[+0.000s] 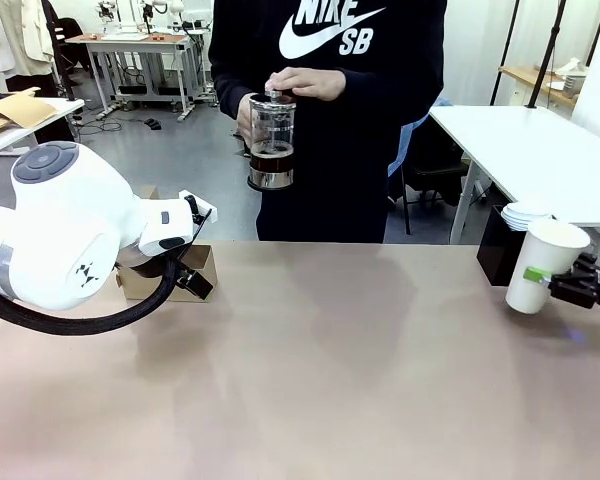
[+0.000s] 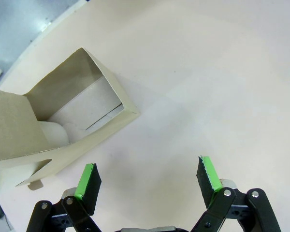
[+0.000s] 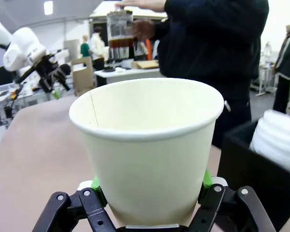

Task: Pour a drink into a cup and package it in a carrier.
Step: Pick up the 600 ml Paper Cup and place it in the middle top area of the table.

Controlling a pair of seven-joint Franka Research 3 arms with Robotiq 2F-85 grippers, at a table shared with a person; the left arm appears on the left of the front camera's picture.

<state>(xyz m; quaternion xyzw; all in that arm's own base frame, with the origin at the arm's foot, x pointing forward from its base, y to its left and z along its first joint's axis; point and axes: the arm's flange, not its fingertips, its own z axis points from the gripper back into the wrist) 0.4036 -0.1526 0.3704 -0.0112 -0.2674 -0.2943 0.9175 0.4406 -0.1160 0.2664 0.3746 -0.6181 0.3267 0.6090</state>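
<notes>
The right gripper [image 3: 152,191] clamps a smooth, tapering white paper cup [image 3: 150,145] at the matte table's [image 1: 330,370] right edge. The left gripper [image 2: 147,178] hangs spread and empty beside the brown cardboard carrier [image 2: 77,104]. Across the table, a person [image 1: 380,120] holds a steel-and-glass press jug [image 1: 271,125] of dark drink [image 1: 271,160].

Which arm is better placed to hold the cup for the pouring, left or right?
Right. The right gripper holds the empty cup, and the person holds the jug across the table. The left gripper is open, beside the carrier.
</notes>
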